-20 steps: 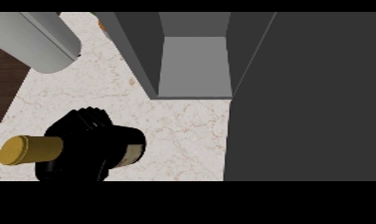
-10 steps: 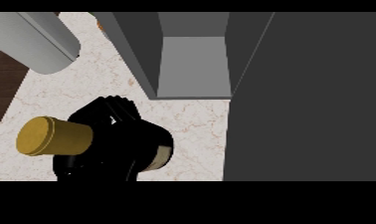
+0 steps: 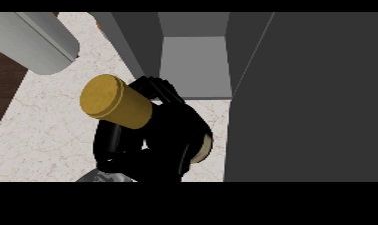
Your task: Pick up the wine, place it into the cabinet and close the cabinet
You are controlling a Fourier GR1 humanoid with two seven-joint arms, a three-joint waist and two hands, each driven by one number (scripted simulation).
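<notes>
Raised and carried rightward since a moment ago, the wine (image 3: 117,101) sits clamped in the left hand (image 3: 168,136), above the table (image 3: 44,119), just beside the open cabinet (image 3: 193,66); the carrying step is in hand, and next it likely needs guiding through the opening

Gold-capped wine (image 3: 112,101), grey cabinet (image 3: 193,66)
</notes>
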